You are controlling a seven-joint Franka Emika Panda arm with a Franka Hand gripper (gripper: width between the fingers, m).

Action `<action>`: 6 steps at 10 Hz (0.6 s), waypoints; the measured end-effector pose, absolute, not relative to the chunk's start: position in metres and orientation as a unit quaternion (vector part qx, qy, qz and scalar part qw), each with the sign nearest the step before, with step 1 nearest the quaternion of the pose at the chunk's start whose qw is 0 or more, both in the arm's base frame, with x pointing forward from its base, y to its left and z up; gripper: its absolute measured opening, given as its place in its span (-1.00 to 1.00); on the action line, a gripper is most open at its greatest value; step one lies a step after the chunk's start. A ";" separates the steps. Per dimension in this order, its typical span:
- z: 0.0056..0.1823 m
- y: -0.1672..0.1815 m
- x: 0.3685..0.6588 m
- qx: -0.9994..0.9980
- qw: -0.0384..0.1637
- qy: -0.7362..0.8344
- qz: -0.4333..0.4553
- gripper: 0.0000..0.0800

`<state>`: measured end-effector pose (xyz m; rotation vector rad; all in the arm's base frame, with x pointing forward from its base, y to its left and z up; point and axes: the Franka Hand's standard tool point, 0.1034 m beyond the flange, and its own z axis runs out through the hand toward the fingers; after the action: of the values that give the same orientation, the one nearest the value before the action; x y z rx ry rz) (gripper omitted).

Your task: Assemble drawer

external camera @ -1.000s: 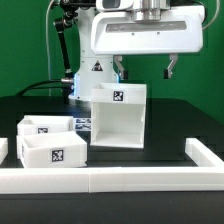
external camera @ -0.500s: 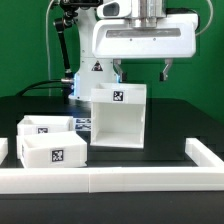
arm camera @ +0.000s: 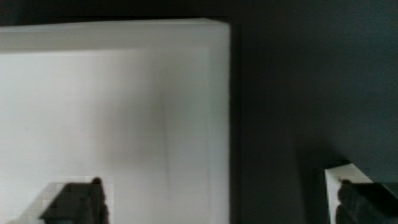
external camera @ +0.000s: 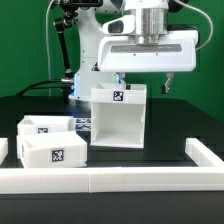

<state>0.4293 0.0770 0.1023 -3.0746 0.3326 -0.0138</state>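
Observation:
The drawer's white hollow housing (external camera: 120, 115) stands upright mid-table with a square marker on top. Two small white trays (external camera: 47, 127) (external camera: 54, 150) lie at the exterior view's left, the nearer one showing its marker. My gripper (external camera: 145, 78) hangs open just above the housing's right edge, one fingertip (external camera: 121, 82) over the housing top, the other (external camera: 168, 83) past its side toward the exterior view's right. In the wrist view the housing's white top (arm camera: 116, 110) fills most of the frame, and the gripper (arm camera: 217, 205) has nothing between its dark fingertips (arm camera: 75, 203).
A long low white border wall (external camera: 120, 178) runs along the front of the black table, rising at the exterior view's right (external camera: 205, 155). The arm's white base (external camera: 90, 68) stands behind the housing.
The gripper has shifted toward the exterior view's back and a little lower, now closer to the housing's top. The housing and trays have not moved.

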 end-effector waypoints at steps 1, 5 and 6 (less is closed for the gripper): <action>0.100 0.077 0.427 -0.994 0.024 0.107 -0.001 0.62; 0.098 0.076 0.423 -0.994 0.023 0.106 0.003 -0.34; 0.098 0.076 0.423 -0.994 0.023 0.106 0.003 -0.34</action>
<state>0.4229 0.0760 0.0977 -3.0781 0.3276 0.0083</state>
